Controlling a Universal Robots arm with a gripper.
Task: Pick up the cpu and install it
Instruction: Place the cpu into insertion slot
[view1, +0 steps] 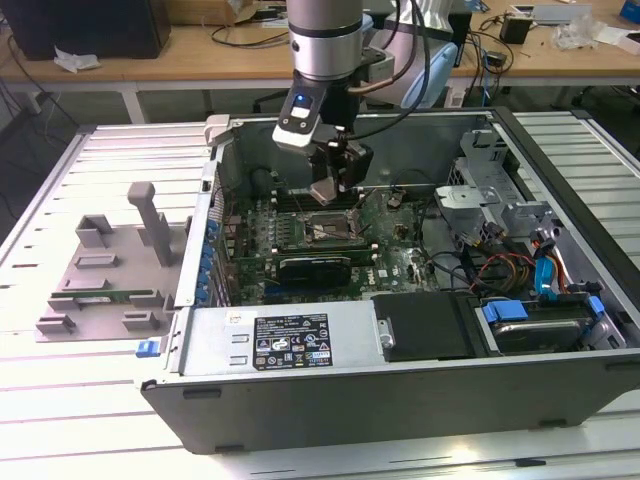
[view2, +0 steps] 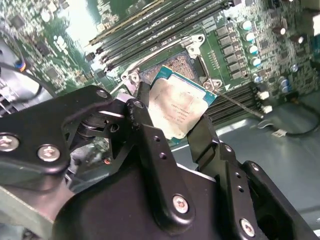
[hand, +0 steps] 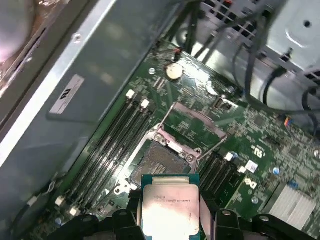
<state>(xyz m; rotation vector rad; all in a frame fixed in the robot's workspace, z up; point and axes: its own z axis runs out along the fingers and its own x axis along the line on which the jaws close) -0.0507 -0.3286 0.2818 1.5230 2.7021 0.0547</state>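
Note:
The cpu (view2: 176, 111) is a flat square chip with a silver-grey top and a green rim, and my gripper (view2: 170, 117) is shut on it, one black finger (view2: 142, 120) on each side. It hangs tilted just above the open dark socket (hand: 157, 162) on the green motherboard (hand: 260, 145), apart from it. In the first wrist view the cpu (hand: 170, 207) is close to the camera, with the socket just beyond it. In the exterior view my gripper (view1: 328, 188) holds the cpu (view1: 326, 190) inside the open computer case, over the socket (view1: 325, 226).
The socket's metal load frame (hand: 192, 122) is swung open. Memory slots (hand: 107, 145) flank the socket. Bundled cables and a drive cage (view1: 500, 215) fill the case towards the exterior view's right. A grey fixture tray (view1: 105, 270) lies outside the case wall (view1: 195, 250).

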